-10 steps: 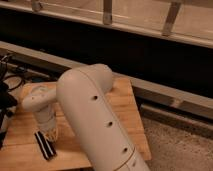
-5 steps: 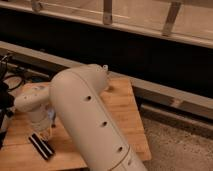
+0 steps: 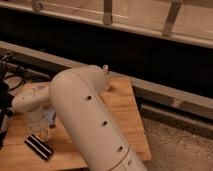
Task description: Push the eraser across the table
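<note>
The eraser (image 3: 39, 146), a long black block with a pale stripe, lies at an angle near the front left corner of the light-brown wooden table (image 3: 122, 107). My gripper (image 3: 43, 132) hangs below the white wrist (image 3: 31, 102), just above and behind the eraser's far end, close to or touching it. The thick white arm (image 3: 87, 117) crosses the middle of the table and hides much of its top.
Dark cables and equipment (image 3: 6, 87) stand off the table's left side. A small pale object (image 3: 106, 67) shows at the table's far edge behind the arm. Speckled floor (image 3: 175, 145) lies to the right, and a dark wall with a ledge runs behind.
The arm has swung left and its wrist has moved left with it. The eraser has slid a little to the left near the front edge.
</note>
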### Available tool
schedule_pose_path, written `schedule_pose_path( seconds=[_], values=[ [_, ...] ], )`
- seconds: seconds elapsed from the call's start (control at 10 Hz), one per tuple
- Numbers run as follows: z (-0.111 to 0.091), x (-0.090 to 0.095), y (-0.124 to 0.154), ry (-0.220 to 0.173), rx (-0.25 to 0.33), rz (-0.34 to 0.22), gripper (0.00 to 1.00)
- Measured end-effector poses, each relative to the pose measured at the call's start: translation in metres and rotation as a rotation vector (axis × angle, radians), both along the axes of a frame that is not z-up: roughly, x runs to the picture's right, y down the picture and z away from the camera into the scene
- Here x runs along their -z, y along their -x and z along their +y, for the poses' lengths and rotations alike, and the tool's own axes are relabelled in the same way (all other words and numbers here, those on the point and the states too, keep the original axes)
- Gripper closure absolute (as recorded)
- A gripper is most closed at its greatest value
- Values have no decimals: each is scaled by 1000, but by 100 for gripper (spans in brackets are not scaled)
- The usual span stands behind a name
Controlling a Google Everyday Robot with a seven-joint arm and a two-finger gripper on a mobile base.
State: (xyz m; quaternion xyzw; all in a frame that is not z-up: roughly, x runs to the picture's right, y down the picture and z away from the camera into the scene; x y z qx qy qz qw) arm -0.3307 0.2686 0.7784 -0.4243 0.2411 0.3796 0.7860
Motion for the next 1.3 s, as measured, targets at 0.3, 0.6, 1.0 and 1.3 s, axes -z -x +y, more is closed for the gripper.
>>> schedule_pose_path(
  seconds=[0.3, 0.6, 1.0, 1.3],
  values=[
    [0, 0, 0, -17, -3, 10, 100],
    [2, 2, -1, -39, -3, 12, 100],
    [2, 1, -7, -53, 0, 16, 100],
    [2, 2, -7, -66, 2, 16, 100]
  ],
)
